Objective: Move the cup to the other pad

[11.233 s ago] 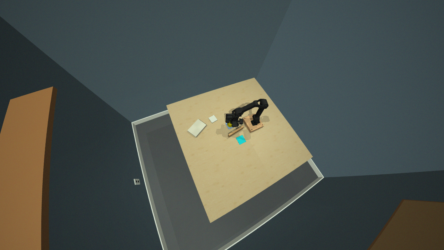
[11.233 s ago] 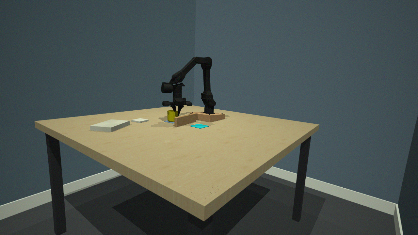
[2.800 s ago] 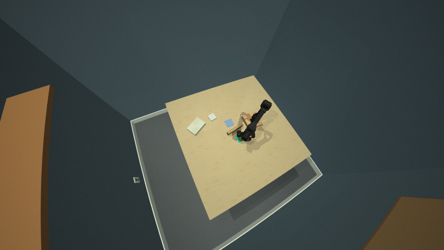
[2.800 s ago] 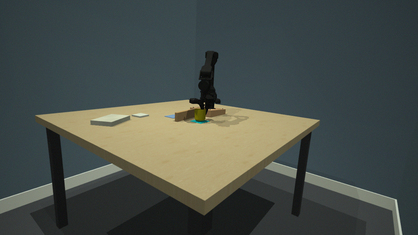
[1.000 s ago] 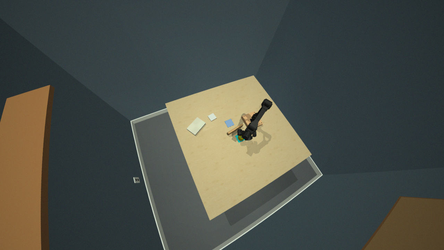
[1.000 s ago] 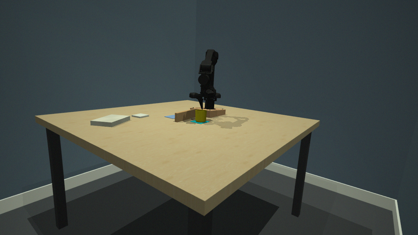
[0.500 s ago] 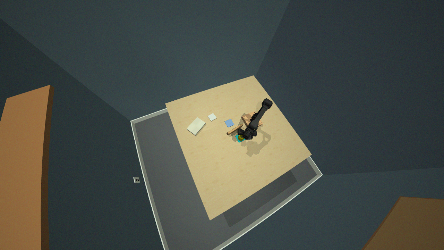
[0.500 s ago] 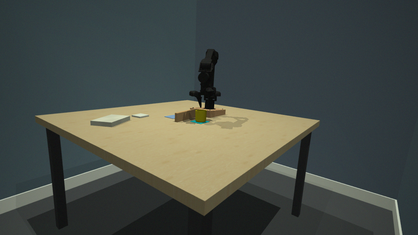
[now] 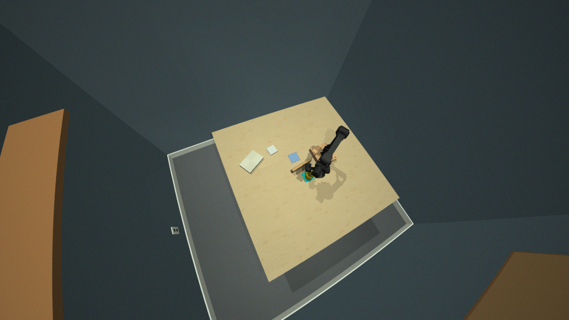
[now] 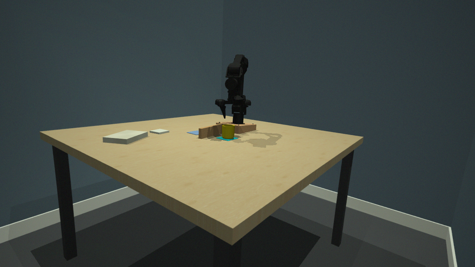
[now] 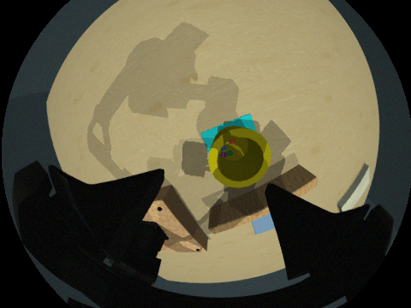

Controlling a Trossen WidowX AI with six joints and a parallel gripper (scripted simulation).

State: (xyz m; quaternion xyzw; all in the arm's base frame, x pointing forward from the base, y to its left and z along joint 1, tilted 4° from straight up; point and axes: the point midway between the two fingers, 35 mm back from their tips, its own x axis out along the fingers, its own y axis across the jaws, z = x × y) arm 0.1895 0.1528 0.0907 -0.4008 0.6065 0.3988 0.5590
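Observation:
A yellow cup (image 9: 309, 175) (image 10: 228, 131) (image 11: 241, 166) stands upright on the cyan pad (image 9: 306, 180) (image 10: 220, 138) (image 11: 247, 121). Several small marbles (image 11: 229, 153) in different colours lie inside it, and none shows outside. The blue pad (image 9: 294, 157) (image 10: 193, 132) (image 11: 263, 224) lies bare on the far side of a wooden bar. My gripper (image 10: 233, 116) (image 11: 216, 182) is wide open and empty. Its fingers are above the cup's height, back toward the arm's base, and do not touch the cup. In the top view the arm hides part of the fingers.
The low wooden bar (image 9: 300, 166) (image 10: 206, 132) (image 11: 240, 211) stands between the two pads. The arm's wooden base (image 10: 249, 128) (image 11: 171, 218) is behind the cup. A large pale block (image 9: 251, 161) (image 10: 125, 136) and a small pale block (image 9: 271, 150) (image 10: 159, 131) lie beyond the blue pad.

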